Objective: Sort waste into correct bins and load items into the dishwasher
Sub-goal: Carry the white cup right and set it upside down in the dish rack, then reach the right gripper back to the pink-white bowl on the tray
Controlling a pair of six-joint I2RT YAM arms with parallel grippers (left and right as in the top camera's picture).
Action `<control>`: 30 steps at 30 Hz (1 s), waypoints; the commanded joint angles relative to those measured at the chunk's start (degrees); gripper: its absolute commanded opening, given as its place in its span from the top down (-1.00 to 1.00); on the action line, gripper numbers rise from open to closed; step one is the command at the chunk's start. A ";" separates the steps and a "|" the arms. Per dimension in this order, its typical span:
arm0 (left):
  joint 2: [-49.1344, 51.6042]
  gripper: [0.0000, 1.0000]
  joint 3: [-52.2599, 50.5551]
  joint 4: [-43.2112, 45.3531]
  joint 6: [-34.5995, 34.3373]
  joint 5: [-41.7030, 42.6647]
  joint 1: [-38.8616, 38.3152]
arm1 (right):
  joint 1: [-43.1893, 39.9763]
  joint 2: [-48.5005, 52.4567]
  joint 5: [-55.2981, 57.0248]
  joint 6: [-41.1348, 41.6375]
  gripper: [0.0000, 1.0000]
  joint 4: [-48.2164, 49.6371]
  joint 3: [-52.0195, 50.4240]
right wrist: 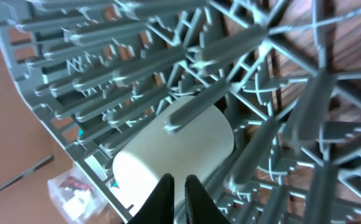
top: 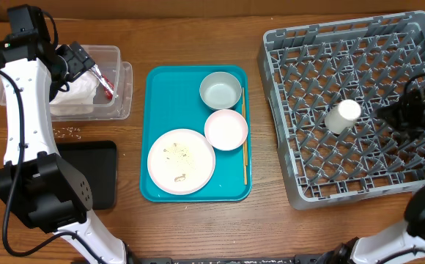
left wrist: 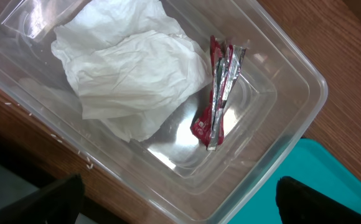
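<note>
The crumpled white napkin and the red-and-white wrapper lie inside the clear tub. My left gripper hovers over the middle of the tub, open and empty; it also shows in the overhead view. Rice crumbs lie on the table above the black tray. The plate, pink bowl and grey bowl sit on the teal tray. The white cup lies among the pegs of the grey rack. My right gripper is shut just to the right of the cup, holding nothing.
Wooden chopsticks lie along the right side of the teal tray. Food bits remain on the plate. The rack's upright pegs crowd around my right gripper. The right arm reaches in over the rack's right side.
</note>
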 commanded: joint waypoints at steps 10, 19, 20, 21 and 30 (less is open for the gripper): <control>-2.19 -1.00 1.27 0.02 -0.55 0.09 -0.04 | 21.51 -4.17 12.96 0.02 -0.03 1.40 1.79; -2.19 -1.00 1.27 0.02 -0.57 0.09 -0.04 | 46.60 -4.15 18.75 3.65 -0.73 14.91 2.32; -2.19 -1.00 1.27 0.02 -0.55 0.09 -0.04 | 48.83 -4.11 20.55 4.39 -0.78 16.68 2.32; -2.19 -1.00 1.27 0.00 -0.55 0.09 -0.04 | 51.25 -4.04 22.73 5.51 -0.79 18.23 2.32; -2.19 -1.00 1.27 0.02 -0.55 0.09 -0.04 | 65.48 1.33 26.45 9.22 -0.62 21.33 2.32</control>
